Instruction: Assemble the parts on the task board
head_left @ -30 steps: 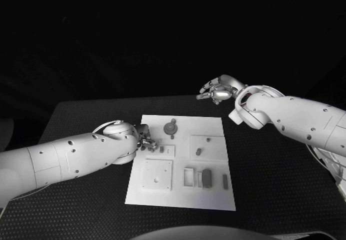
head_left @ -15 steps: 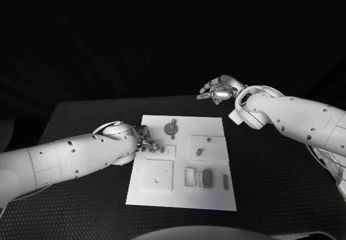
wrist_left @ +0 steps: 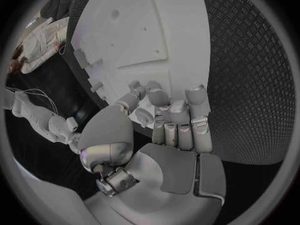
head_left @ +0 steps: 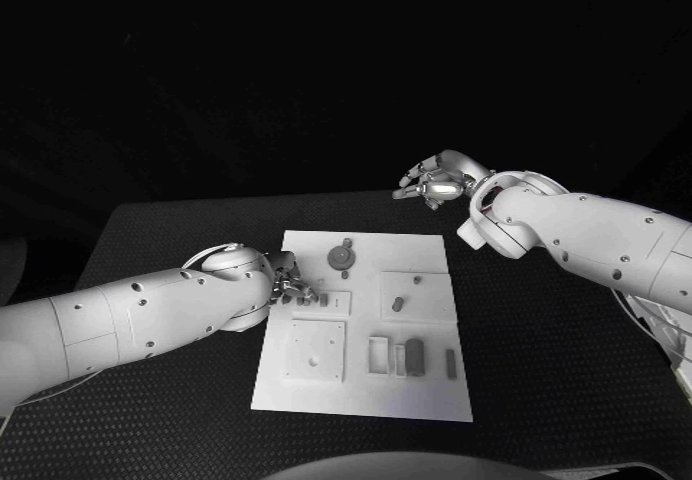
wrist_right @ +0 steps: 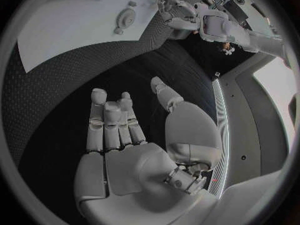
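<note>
The white task board (head_left: 361, 385) lies in the middle of the table. On it are a round grey part (head_left: 342, 256), small pegs (head_left: 397, 301) on a square plate, a grey block (head_left: 414, 356) and a thin bar (head_left: 450, 363). My left hand (head_left: 293, 286) is at the board's left edge, by a small peg (head_left: 333, 299). Its fingers (wrist_left: 178, 115) are curled in toward the thumb, and I cannot make out whether anything is pinched between them. My right hand (head_left: 437, 181) hangs raised beyond the board's far right corner. Its fingers (wrist_right: 109, 120) are apart and the palm is bare.
A raised square plate (head_left: 313, 350) and a slotted holder (head_left: 378, 355) sit at the board's near half. Black textured table (head_left: 548, 350) surrounds the board on every side. The right wrist view also shows the board (wrist_right: 69, 30) with the round part (wrist_right: 125, 19) and my left hand (wrist_right: 181, 12).
My left hand has barely shifted at the board's left edge. The right hand has stayed still.
</note>
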